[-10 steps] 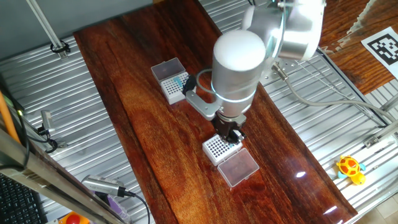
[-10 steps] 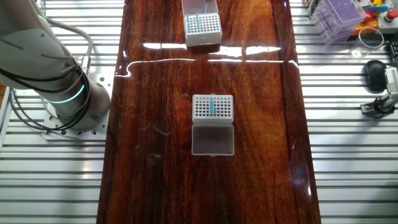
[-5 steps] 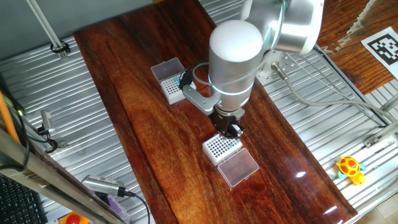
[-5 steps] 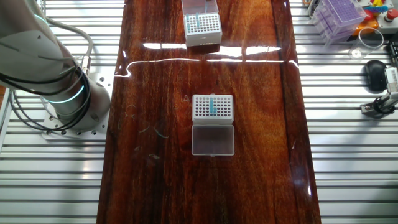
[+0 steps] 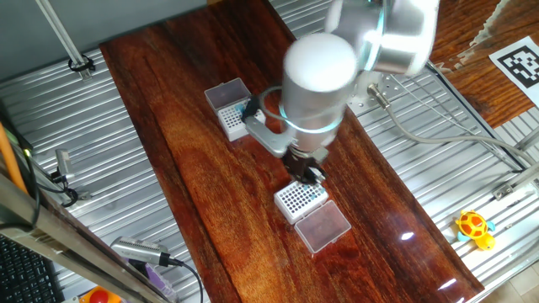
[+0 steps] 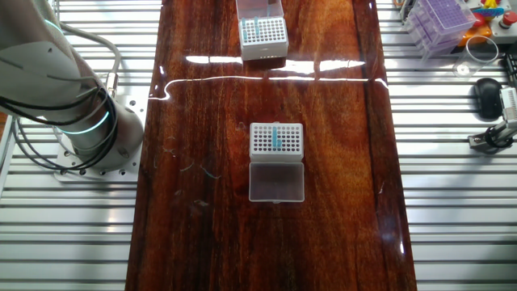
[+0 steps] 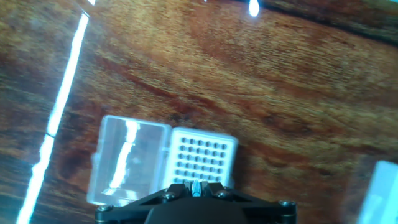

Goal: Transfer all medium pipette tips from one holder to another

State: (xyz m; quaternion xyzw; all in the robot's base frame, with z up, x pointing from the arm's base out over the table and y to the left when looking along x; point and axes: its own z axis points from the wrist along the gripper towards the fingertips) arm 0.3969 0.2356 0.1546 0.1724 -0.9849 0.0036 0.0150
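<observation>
My gripper (image 5: pixel 306 172) hangs just above the far edge of the near white rack (image 5: pixel 300 199), whose clear lid (image 5: pixel 322 225) lies open beside it. In the hand view the fingertips (image 7: pixel 198 188) are shut on one teal pipette tip, right over this rack's hole grid (image 7: pixel 202 158). The other fixed view shows a short column of teal tips (image 6: pixel 275 137) in this rack (image 6: pixel 276 139). A second white rack (image 5: pixel 232 114) with teal tips (image 5: pixel 246 109) stands farther back; it also shows in the other fixed view (image 6: pixel 263 31). The gripper itself does not show in that view.
The racks stand on a dark wooden board (image 5: pixel 194 168) flanked by ribbed metal table surface (image 5: pixel 76 135). The arm's base (image 6: pixel 81 121) stands left of the board. A purple tip box (image 6: pixel 440 20) and small items lie at the far right. A white box edge (image 7: pixel 382 186) shows in the hand view.
The arm and gripper have shifted slightly up and to the left over the near rack. Both racks have stayed in place.
</observation>
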